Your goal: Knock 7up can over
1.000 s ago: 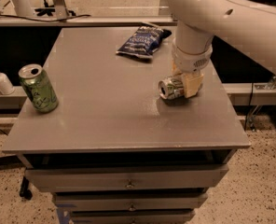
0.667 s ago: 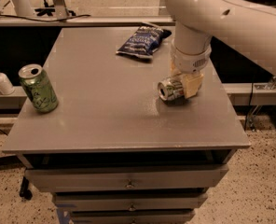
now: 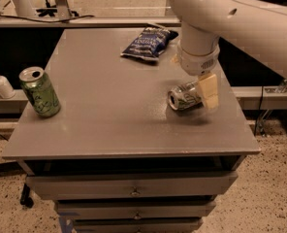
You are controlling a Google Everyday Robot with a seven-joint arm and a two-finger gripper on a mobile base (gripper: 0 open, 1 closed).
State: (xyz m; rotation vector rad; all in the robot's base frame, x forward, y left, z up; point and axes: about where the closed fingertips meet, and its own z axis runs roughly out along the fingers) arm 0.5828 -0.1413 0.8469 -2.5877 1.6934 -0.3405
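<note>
A grey table (image 3: 109, 110) with a flat, matt top is seen from the front and above. Beneath the top, a stack of grey drawers (image 3: 134, 184) with small metal knobs is fitted. The table is set on a pale, speckled floor (image 3: 272, 198), and a low light-coloured ledge (image 3: 264, 95) is run behind it on both sides, with dark space below.

The 7up can (image 3: 183, 97) is found on its side on the right half of the table top, its silver end turned to the left and towards the camera. A faint shadow is cast under it. The gripper (image 3: 205, 94) is held directly over and against the right part of this can, at the end of a thick white arm (image 3: 231, 18) that is brought in from the upper right. The gripper is fully opened.

A green can (image 3: 39, 92) is stood upright near the left edge of the table, well apart from the fallen can. A dark blue snack bag (image 3: 148, 41) is laid flat near the far edge, just beside the arm. Off the table, on the left ledge, a small white pump bottle (image 3: 1, 84) is placed. Chair legs (image 3: 46, 9) are seen on the floor beyond the far edge.
</note>
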